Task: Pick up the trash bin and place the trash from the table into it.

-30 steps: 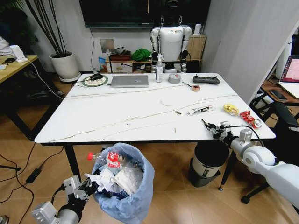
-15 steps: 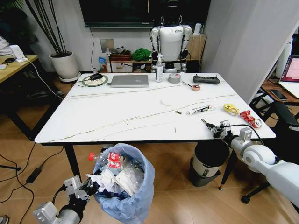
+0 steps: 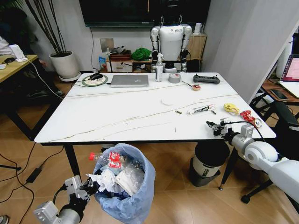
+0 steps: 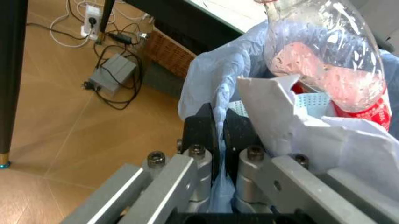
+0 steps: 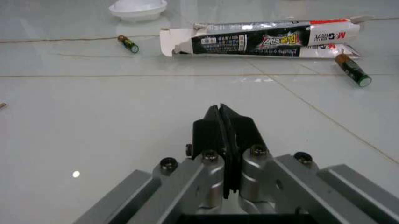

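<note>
Tabletop: one laptop, one spray bottle, one tape roll, one remote. Batteries: two. Bins: two.

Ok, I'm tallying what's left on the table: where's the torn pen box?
In the head view, the pen box lies on the table's right half, between a small battery and the yellow wrapper, just beyond the right gripper.

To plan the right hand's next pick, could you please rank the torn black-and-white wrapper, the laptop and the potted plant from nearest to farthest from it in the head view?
From the right hand, shut above the table's near right edge:
1. Torn black-and-white wrapper, on the table just beyond the hand.
2. Laptop, at the table's far side, left of centre.
3. Potted plant, on the floor past the table's far left corner.
</note>
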{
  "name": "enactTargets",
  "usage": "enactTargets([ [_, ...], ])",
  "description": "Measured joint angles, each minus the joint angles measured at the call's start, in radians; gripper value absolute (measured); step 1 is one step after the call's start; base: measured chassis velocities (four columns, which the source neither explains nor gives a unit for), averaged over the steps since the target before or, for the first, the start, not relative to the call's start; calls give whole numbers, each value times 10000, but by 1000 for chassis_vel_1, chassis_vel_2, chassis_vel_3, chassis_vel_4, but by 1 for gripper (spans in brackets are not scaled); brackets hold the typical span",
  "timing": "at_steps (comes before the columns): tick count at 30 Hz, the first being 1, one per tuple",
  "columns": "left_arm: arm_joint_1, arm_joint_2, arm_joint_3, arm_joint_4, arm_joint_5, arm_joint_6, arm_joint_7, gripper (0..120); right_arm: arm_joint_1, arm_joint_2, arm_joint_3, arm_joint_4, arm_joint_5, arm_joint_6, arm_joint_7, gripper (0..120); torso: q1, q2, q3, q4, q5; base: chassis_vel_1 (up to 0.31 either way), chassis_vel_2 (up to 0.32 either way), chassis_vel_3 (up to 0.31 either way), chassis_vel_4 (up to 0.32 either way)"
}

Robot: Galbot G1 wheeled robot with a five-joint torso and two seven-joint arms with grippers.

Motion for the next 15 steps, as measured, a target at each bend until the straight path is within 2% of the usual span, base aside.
enactTargets([
  [15, -1, 16, 10, -21, -4, -2, -2, 0, -121, -75, 80, 96, -20, 35, 52, 0, -1, 2, -1, 0, -2, 0, 0, 0, 0],
])
